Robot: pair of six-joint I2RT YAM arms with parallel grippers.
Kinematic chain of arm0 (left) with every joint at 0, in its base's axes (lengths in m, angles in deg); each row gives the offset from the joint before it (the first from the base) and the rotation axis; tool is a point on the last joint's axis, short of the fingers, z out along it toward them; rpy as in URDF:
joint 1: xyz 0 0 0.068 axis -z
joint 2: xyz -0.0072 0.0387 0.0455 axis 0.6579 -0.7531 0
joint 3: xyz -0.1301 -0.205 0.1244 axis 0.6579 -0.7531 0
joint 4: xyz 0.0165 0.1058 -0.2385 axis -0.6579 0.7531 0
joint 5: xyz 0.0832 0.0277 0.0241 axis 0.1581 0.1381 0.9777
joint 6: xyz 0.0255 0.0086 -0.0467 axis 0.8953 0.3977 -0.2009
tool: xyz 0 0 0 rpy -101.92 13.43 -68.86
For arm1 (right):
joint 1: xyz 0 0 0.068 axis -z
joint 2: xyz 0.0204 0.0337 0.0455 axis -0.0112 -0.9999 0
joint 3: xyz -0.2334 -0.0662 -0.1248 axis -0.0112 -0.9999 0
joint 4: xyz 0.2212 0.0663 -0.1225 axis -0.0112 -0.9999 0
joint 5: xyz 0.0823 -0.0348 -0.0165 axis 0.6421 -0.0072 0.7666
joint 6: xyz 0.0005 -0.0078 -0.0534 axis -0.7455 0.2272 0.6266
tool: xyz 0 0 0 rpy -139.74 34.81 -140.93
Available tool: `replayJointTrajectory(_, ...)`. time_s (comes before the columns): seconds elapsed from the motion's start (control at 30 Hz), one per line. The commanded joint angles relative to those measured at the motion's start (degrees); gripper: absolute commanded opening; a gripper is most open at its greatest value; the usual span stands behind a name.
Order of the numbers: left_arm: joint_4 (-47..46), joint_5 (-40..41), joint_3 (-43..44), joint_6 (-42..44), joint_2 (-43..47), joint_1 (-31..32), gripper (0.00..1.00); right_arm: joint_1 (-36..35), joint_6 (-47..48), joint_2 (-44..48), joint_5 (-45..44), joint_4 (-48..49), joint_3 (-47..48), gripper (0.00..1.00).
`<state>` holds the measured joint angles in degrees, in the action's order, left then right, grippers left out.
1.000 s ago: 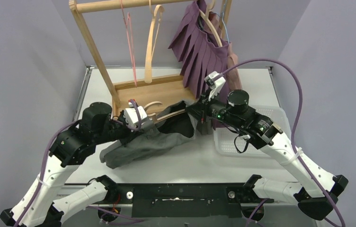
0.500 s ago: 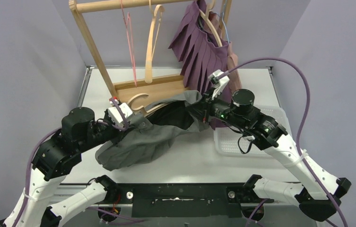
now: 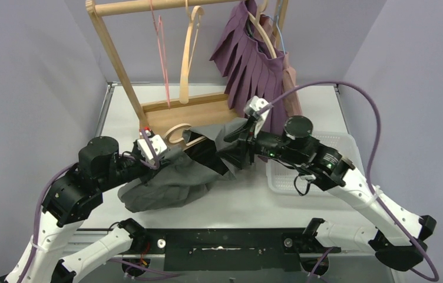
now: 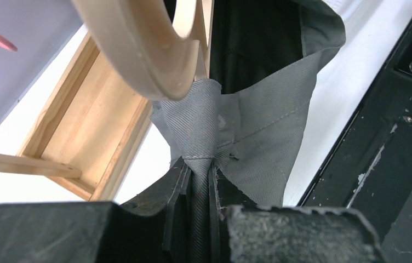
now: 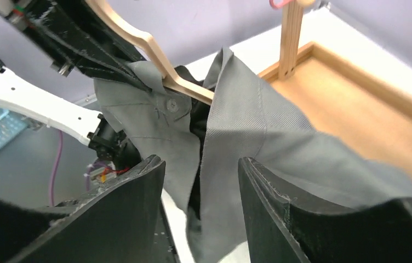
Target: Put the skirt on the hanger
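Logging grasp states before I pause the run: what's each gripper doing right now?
Left gripper: closed, holding the grey skirt.
Right gripper: open, with skirt cloth hanging between its jaws, not clamped.

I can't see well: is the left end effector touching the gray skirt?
Touching. The left wrist view shows the skirt's gray cloth pinched tight in the left end effector, its jaws closed on a bunched fold.

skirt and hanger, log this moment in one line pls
left gripper: shut on grey skirt waistband | right gripper: open, fabric in the gap | wooden hanger: arm inside waist opening | stage: skirt not yet hung
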<state>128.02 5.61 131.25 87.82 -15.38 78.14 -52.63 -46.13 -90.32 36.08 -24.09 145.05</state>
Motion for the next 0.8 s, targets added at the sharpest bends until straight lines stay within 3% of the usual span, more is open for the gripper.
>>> replayJointTrajectory(0.0,-7.41,-6.42,1.17,2.39,2.10,-0.14,0.00,0.13,13.68,3.25,3.55,1.99,2.66,0.52)
replayJointTrajectory(0.23,-3.18,-14.17,2.91,3.37,1.69,-0.09,0.00,0.07,29.67,-4.44,15.59,-6.72,9.03,0.46)
replayJointTrajectory(0.47,-2.25,-18.25,2.90,2.50,3.74,-0.16,0.00,-0.10,32.80,-8.23,18.56,-10.13,11.29,0.45)
replayJointTrajectory(0.67,-0.65,-18.23,3.54,2.64,4.51,-0.09,0.00,2.17,35.64,-7.56,16.71,-22.84,11.10,0.16)
replayJointTrajectory(0.77,0.22,-18.35,3.61,3.05,4.50,-0.14,0.00,6.03,34.38,-5.44,18.64,-25.09,10.65,0.19)
